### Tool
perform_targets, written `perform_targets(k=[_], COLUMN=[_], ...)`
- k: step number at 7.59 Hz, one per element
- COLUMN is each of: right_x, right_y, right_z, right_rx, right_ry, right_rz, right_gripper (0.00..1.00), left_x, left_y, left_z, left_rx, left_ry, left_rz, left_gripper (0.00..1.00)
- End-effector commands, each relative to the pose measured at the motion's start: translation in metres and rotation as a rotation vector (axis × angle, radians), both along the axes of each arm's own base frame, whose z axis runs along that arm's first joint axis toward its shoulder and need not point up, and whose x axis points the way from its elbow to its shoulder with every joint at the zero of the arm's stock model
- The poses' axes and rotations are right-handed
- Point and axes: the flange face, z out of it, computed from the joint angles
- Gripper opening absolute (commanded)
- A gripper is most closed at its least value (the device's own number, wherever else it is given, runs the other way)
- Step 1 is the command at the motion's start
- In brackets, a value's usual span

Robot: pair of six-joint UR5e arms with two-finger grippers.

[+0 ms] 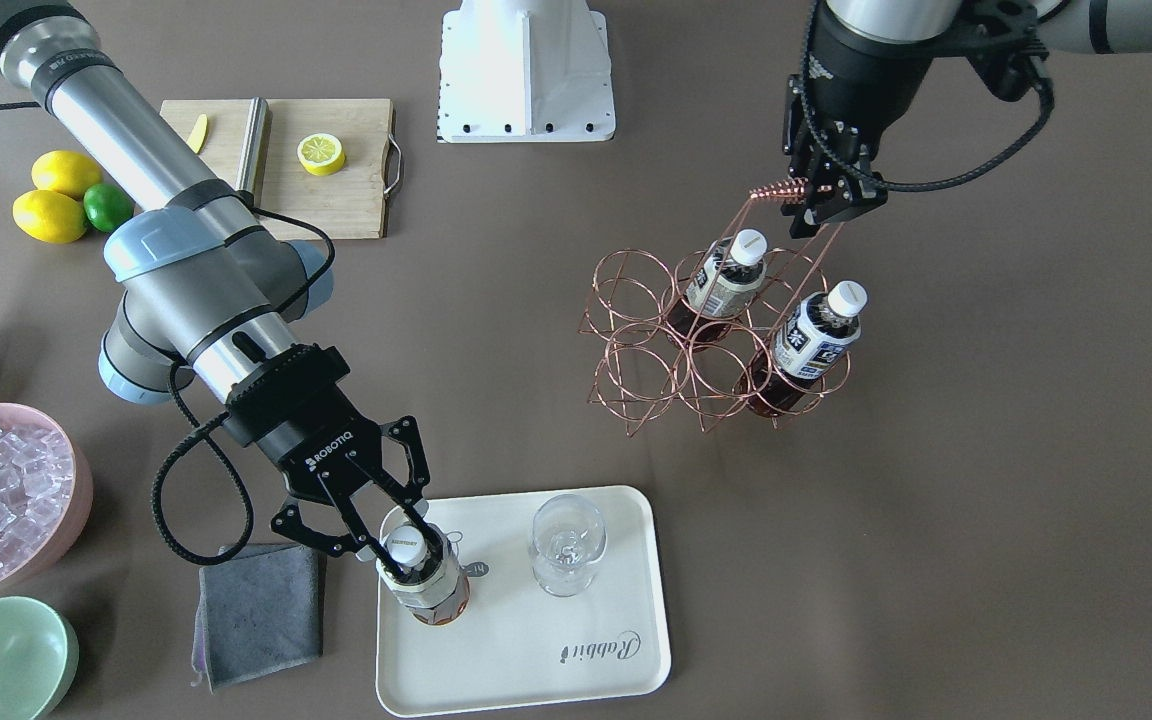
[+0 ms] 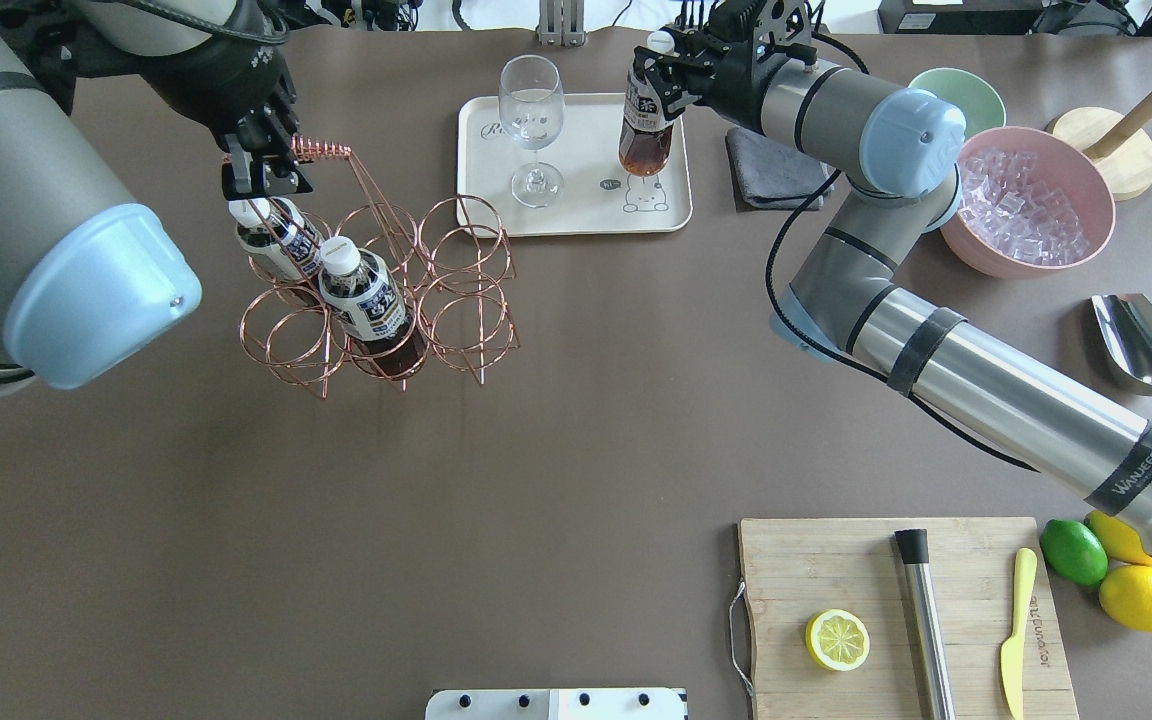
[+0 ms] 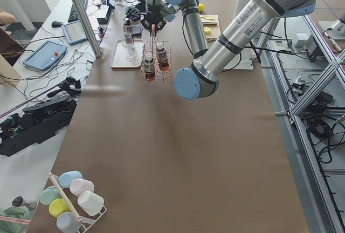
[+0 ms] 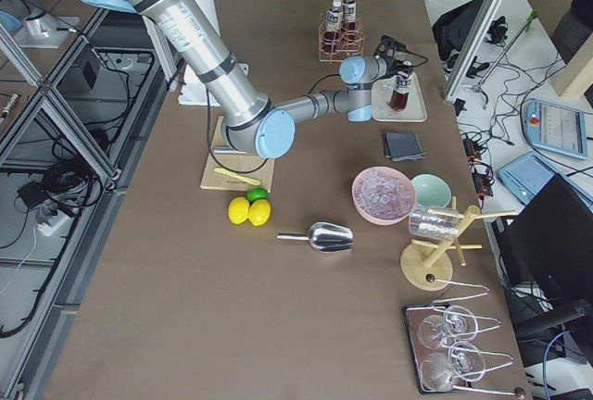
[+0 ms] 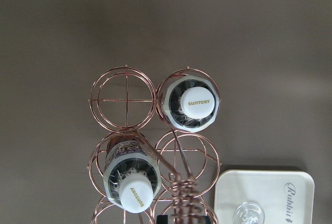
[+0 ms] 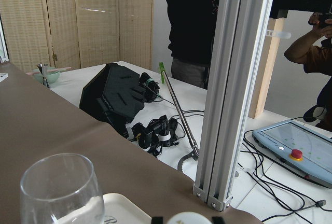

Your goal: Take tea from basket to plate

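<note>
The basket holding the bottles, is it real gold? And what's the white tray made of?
The basket looks like thin metal wire with a shiny copper or rose-gold finish: it glints, and you can see through it. Whether it is real gold can't be told. The plate seems to be smooth cream plastic, maybe melamine, going by its soft rounded rim and printed drawing.

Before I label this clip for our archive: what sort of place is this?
Likely a robotics lab bench staged as a drinks counter: silver aluminium frame post, grey tablet with red stop button, and pink round bowl of ice cubes on the brown-covered table.
</note>
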Motion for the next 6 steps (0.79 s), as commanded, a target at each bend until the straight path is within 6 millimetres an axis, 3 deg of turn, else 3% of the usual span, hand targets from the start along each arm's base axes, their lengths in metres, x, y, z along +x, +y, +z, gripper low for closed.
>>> perform_targets(k=[1, 2, 5, 6], right_x=[-0.009, -0.013, -0.019, -0.02], right_y=[0.004, 0.007, 0.014, 0.015], right_z=[0.004, 0.005, 0.007, 0.008], right_rx=[0.007, 0.007, 0.011, 0.011], right_ry=[-0.01, -0.011, -0.019, -0.019], right_rz=[0.006, 0.003, 0.005, 0.004], right_gripper=[0.0, 0.0, 0.0, 0.09], left_x=[-0.07, -0.089, -0.168, -0.189], left_y=[-0.021, -0.033, -0.091, -0.111], left_z=[0.047, 0.062, 0.141, 0.17], left_rx=[0.076, 0.122, 0.11, 0.086], left_ry=[-0.082, -0.113, -0.163, -0.175], left_rz=[0.093, 0.14, 0.161, 0.148], left_gripper=[0.0, 0.0, 0.0, 0.0])
